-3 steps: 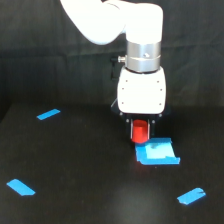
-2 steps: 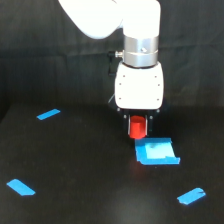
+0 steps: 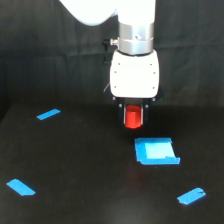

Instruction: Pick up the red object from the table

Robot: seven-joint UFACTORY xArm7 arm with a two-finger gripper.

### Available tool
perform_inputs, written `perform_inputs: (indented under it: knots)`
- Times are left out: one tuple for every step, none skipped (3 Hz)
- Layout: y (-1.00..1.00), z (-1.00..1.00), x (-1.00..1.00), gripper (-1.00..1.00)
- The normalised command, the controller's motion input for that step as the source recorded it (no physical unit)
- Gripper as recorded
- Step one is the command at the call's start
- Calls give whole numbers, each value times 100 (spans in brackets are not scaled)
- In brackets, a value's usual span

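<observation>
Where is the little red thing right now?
The red object sits near the middle of the exterior view, held in the gripper above the table, just up from the blue square patch.

A black curtain (image 3: pixel 50 60) hung across the whole back of the scene, its cloth falling in faint vertical folds and taking almost no light. Below it the matte black counter (image 3: pixel 75 165) spread toward the camera, meeting the curtain along a dim, nearly straight edge. The lighting was soft and even, leaving a faint sheen on the counter and no hard shadows.
</observation>
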Motion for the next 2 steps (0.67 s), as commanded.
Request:
perform_inputs:
  knots:
    - [2, 97, -20, -92]
    - [1, 69, -20, -97]
